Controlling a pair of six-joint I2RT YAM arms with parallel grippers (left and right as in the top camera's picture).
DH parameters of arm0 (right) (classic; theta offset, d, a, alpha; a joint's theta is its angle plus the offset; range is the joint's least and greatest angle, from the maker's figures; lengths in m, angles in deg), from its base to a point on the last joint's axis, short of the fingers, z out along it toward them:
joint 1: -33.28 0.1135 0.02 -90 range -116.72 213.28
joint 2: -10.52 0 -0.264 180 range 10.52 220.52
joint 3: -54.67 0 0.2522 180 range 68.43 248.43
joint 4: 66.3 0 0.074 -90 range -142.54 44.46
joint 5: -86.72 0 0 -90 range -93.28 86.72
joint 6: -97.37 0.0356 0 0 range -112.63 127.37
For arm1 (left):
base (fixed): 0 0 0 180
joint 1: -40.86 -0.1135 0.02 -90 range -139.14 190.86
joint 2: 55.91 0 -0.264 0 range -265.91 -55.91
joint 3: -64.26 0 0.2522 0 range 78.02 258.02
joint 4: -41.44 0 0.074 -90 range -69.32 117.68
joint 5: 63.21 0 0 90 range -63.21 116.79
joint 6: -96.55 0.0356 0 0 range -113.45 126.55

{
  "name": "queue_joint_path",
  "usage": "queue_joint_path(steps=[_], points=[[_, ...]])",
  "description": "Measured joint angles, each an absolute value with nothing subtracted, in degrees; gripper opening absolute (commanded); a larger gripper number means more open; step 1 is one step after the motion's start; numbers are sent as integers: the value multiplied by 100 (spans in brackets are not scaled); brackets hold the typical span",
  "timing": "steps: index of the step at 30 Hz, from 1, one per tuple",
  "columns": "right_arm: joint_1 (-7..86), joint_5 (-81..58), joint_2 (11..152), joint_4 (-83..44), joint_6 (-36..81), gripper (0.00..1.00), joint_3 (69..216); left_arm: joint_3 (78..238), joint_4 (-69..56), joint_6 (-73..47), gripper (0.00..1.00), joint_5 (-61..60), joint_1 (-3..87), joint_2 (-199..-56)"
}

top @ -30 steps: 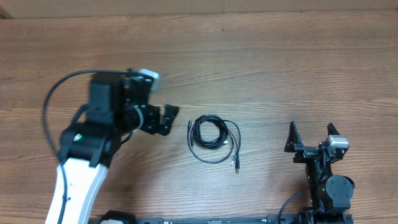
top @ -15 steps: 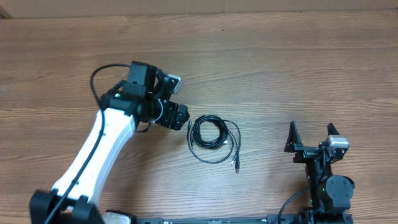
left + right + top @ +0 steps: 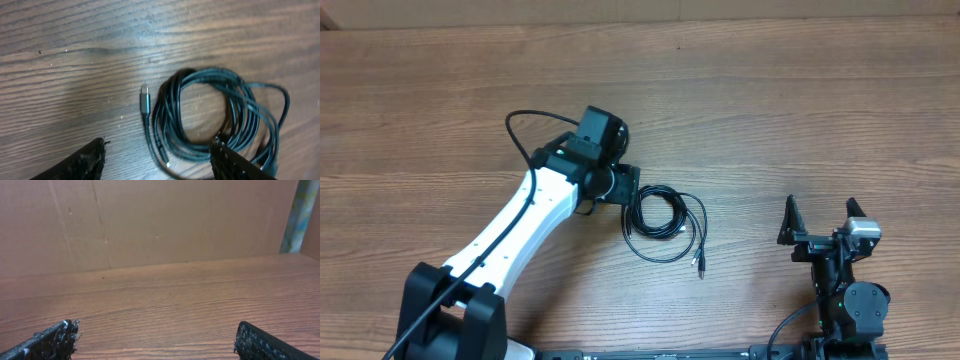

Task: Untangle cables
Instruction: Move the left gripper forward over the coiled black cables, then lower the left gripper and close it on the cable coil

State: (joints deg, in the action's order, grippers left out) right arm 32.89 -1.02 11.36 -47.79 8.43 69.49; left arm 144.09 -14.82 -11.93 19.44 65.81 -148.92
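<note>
**Left gripper (image 3: 159,146) poised over the coiled cables (image 3: 167,120), mid-frame overhead.**
Its jaws stand apart and hold nothing. They straddle the coil's left side, probably to pinch a strand near the loose plug (image 3: 145,102). The right gripper (image 3: 820,222) sits wide open at lower right, well clear, probably as the second hand.

From my console the cables (image 3: 663,225) read black, with a faint teal sheen up close, and their plug (image 3: 145,99) is grey metal. The table (image 3: 800,110) is brown with streaky wood grain. My left arm (image 3: 520,230) is white with black joints. The left gripper (image 3: 623,186) and right gripper (image 3: 820,215) are both black.
</note>
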Motion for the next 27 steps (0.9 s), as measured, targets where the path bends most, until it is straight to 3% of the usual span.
queue_joint_path(steps=[8,27], points=[[3289,-100,1136,-4779,843,100,6949,14409,-1224,-1890,67,2151,6773,-15126],[3289,-97,1136,-4779,845,100,6949,14409,-975,-2089,61,2260,6902,-15163]])
